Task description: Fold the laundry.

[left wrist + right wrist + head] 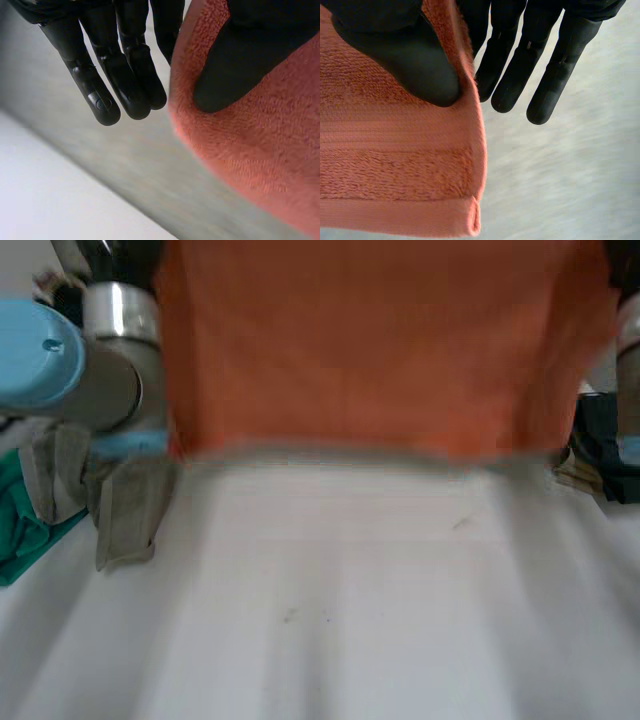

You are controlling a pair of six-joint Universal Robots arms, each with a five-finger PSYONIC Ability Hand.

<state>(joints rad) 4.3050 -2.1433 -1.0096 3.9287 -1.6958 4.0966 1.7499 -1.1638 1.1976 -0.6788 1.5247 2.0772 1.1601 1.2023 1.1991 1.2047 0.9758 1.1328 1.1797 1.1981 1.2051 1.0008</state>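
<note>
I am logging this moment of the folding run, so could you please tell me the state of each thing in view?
towel: held up, hanging spread between both hands.
left hand: shut, thumb pinching the towel's edge.
right hand: shut, thumb pinching the towel's side edge near a corner.
beige cloth: bunched up, unfolded, beside the left arm.
green cloth: crumpled, unfolded.

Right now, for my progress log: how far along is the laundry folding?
Done: no fold shows yet. In hand: the orange towel hangs spread above the white table, left hand and right hand each pinching an edge under the thumb. Left: folding it, then the teal cloth and beige cloth by the left arm.
</note>
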